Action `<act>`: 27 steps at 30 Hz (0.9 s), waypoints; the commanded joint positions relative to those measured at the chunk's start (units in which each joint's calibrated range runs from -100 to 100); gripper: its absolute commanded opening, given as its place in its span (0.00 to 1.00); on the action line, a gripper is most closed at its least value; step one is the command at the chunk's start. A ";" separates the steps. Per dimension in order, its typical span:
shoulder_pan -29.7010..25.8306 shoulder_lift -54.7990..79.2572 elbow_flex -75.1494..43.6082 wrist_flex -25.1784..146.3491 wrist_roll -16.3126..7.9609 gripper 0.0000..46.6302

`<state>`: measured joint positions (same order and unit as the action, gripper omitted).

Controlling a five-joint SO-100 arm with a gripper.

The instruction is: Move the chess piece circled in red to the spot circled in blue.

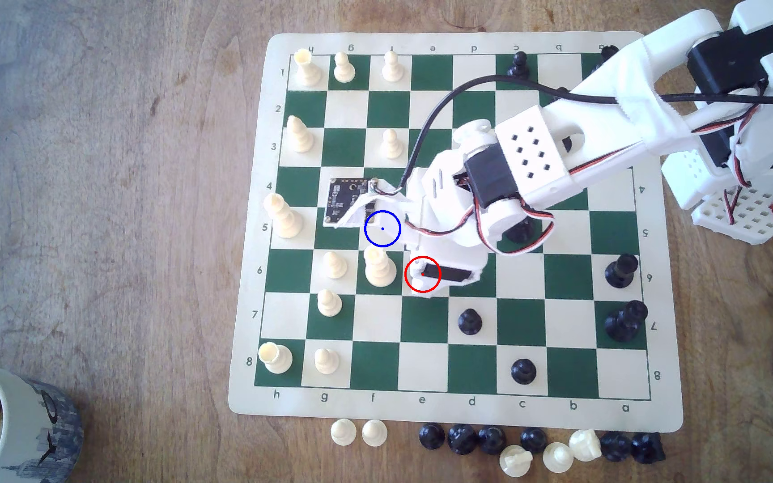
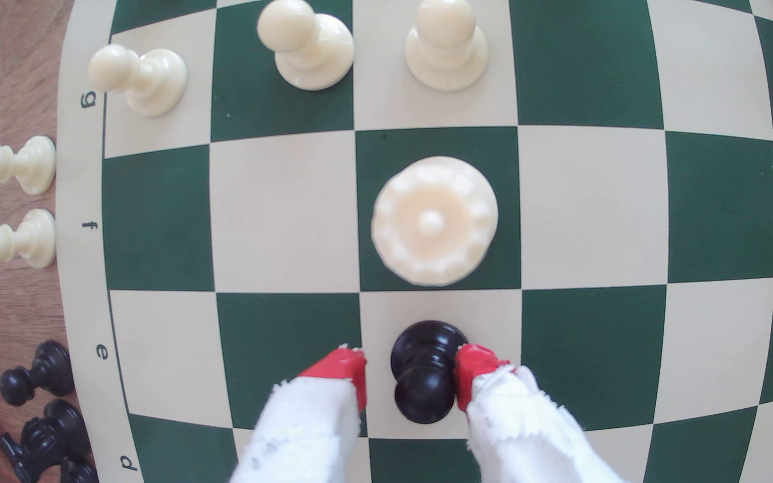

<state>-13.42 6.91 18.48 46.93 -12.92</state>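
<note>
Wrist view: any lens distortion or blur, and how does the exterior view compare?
Wrist view: strong fisheye, the board lines bow outward; the black pawn between the red fingertips is sharp, the cream crowned piece slightly soft. Exterior view: lines nearly straight, even daylight, soft shadows; the arm hides the pawn.

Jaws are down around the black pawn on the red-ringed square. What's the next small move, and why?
Probably close the jaws. In the wrist view the gripper straddles the black pawn: one red fingertip looks to be touching it, while the other stands off with cream board showing in the gap, so nothing grips it yet. Lift only after that, since the cream queen stands on the adjoining square, beside the blue-ringed square.
</note>
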 commanded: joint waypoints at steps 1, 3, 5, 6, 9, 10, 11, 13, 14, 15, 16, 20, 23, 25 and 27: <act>-0.07 -1.31 -4.61 -0.99 0.10 0.22; -0.07 -1.31 -4.61 -1.07 0.15 0.21; -0.07 -1.39 -4.61 -1.07 0.20 0.18; -0.07 -1.39 -4.61 -1.07 0.20 0.16; -0.07 -1.99 -4.61 -1.07 0.20 0.03; -0.15 -2.33 -4.43 -1.07 0.20 0.02; -0.15 -2.67 -4.34 -1.07 0.15 0.01; -0.23 -4.28 -4.07 -0.82 0.00 0.00; -0.23 -4.88 -4.07 -0.58 0.00 0.00; -0.31 -5.55 -4.07 -0.09 0.10 0.00; -0.31 -6.15 -4.07 0.32 0.15 0.00; -0.54 -10.73 -4.07 4.09 0.29 0.00; -0.38 -14.55 -4.61 7.61 0.54 0.00; 0.09 -15.83 -5.61 9.25 0.59 0.00; 1.42 -15.91 -7.06 9.82 1.12 0.00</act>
<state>-13.42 -2.22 18.39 55.30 -12.43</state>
